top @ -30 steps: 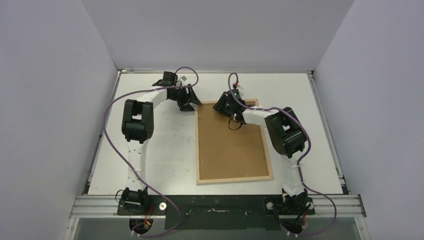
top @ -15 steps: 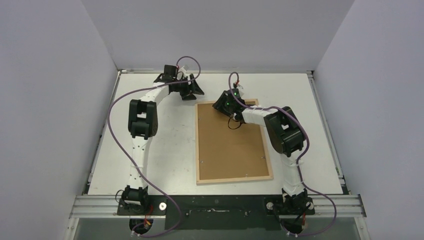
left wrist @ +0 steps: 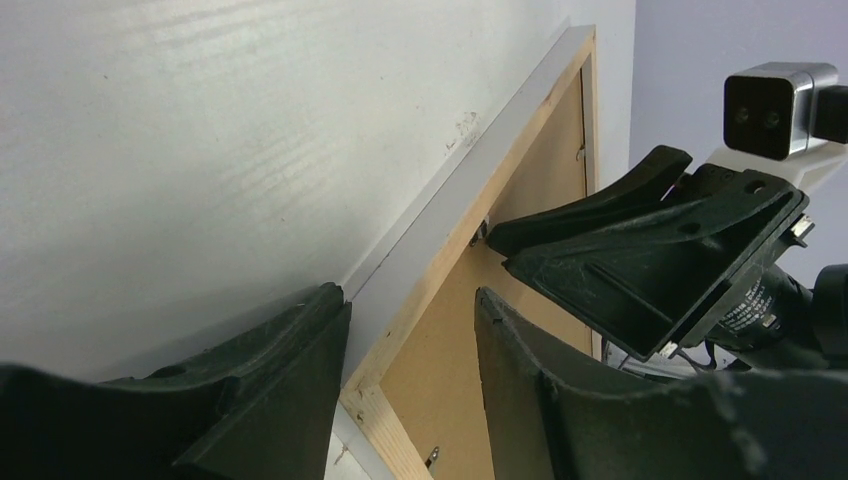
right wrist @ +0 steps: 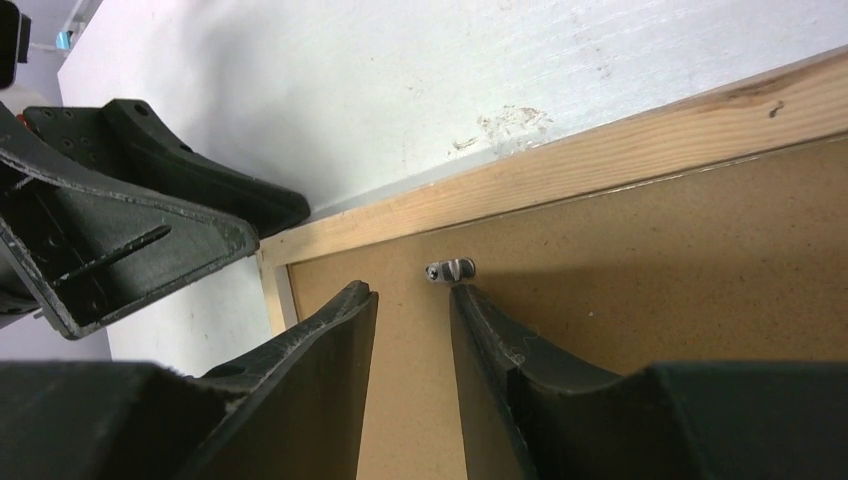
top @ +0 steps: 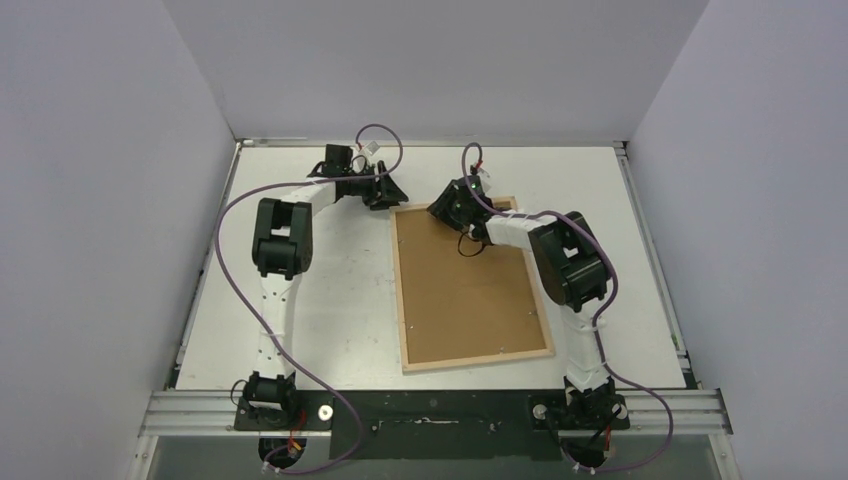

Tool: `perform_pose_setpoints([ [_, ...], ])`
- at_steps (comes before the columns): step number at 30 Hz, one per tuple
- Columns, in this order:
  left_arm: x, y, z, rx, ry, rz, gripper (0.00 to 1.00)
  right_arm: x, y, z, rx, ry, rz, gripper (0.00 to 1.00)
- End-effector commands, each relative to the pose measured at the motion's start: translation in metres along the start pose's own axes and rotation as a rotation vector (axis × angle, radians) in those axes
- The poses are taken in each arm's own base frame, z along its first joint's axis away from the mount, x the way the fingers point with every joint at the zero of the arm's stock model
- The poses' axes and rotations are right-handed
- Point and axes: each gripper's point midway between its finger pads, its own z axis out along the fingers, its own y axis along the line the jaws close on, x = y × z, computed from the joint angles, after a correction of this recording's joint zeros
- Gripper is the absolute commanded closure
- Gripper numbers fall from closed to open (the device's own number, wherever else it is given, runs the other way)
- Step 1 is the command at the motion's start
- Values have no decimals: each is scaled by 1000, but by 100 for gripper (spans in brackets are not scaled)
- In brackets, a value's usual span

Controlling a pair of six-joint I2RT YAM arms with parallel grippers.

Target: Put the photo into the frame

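Right gripper [right wrist: 412,292], slightly apart, sits at the backing board's [right wrist: 650,300] metal tab [right wrist: 450,269]; left gripper [left wrist: 412,305], apart, beside the frame [left wrist: 533,130].

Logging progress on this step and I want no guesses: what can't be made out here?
- The photo: in no view; whether it lies under the backing board filling the frame cannot be told.
- The frame's front and pane: every view, turned face down.
- Whether the right hand touches the metal clip: right wrist view, gap too fine.

right gripper [right wrist: 412,292] slightly parted over backing board [right wrist: 650,300], beside metal tab [right wrist: 449,269] inside frame [right wrist: 600,165]
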Motion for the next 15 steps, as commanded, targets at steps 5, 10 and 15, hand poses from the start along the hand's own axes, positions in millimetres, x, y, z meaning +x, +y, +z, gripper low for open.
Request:
perform_pose_setpoints([
  [5,13,-9,-3,5,43,-13,53,6,-36,16,101,15,-12,65],
  [10,11,-9,-3,0,42,-18,53,13,-32,24,63,39,5,65],
  [15,10,-8,-3,-4,46,-25,53,14,-32,21,67,32,2,65],
])
